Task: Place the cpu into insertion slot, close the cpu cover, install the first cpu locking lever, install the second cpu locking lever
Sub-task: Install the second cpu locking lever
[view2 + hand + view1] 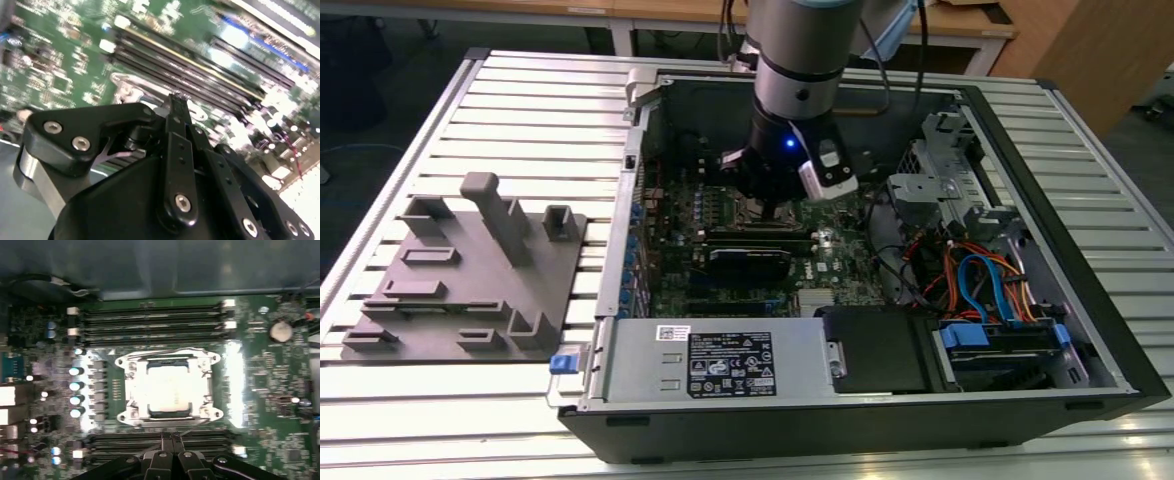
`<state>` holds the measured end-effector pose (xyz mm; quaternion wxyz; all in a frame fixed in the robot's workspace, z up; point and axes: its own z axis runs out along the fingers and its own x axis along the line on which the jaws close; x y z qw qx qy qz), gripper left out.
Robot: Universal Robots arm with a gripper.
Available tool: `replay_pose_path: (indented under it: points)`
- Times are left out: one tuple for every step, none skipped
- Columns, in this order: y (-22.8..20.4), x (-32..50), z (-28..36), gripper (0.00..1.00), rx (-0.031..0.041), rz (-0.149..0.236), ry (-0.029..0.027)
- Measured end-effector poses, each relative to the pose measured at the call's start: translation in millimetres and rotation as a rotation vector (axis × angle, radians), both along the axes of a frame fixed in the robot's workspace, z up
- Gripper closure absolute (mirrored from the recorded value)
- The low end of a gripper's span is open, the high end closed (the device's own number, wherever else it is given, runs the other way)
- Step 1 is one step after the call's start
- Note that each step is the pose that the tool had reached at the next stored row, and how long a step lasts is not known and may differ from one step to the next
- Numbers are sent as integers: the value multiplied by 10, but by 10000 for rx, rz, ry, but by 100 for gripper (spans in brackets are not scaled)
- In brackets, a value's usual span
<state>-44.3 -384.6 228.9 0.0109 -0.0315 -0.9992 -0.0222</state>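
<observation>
An open computer case (pixel 1067 330) lies on its side on a slatted metal tabletop (pixel 480 90), with a grey moulded tray (pixel 467 290) beside it toward the exterior view's left. The arm reaches down into the case, and its gripper (pixel 767 205) hangs low over the green circuit board (pixel 674 240), near the middle of the board's upper half as the exterior view shows it. In the first wrist view the insertion slot (pixel 121 412) sits at the centre of the board, flanked on two sides by rows of long black memory slots (pixel 150 320). The cpu (pixel 169 390) lies flat inside the slot, its pale metal top facing up. The cpu cover (pixel 134 390) is folded down over it, its silver frame ringing the chip so that the chip shows through the window. In both wrist views the fingers (pixel 170 440) are pressed together with nothing between them, their tips pointing at the board just beside the slot's edge, over the nearer row of memory slots; whether they touch the board cannot be told. In the second wrist view the gripper (pixel 178 102) has a silver corner of the slot's frame close beside its tips.
</observation>
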Motion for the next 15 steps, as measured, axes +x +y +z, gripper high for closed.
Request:
replay_pose_path:
  points:
    - [0, -40, -6, 89, 12, 1, -1]
    - [0, -67, -12, 89, 23, 1, -1]
    - [-3, -83, -17, 89, 32, 0, -1]
    - [-14, -85, -21, 89, 54, 2, 1]
    - [-32, -85, -23, 89, 105, 0, 5]
    - [-50, -85, -24, 89, 168, 0, 8]
    - [-64, -85, -24, 89, 252, 0, 14]
    - [-70, -85, -25, 89, 342, 0, 20]
    - [-74, -86, -26, 89, 440, 0, 26]
    - [-80, -87, -26, 89, 547, 0, 33]
    - [-88, -89, -27, 89, 650, 0, 37]
    - [-100, -92, -28, 89, 733, -1, 42]
    - [-115, -94, -30, 89, 785, -1, 48]
    - [-129, -96, -32, 89, 815, -1, 53]
    - [-140, -102, -36, 89, 826, -1, 59]
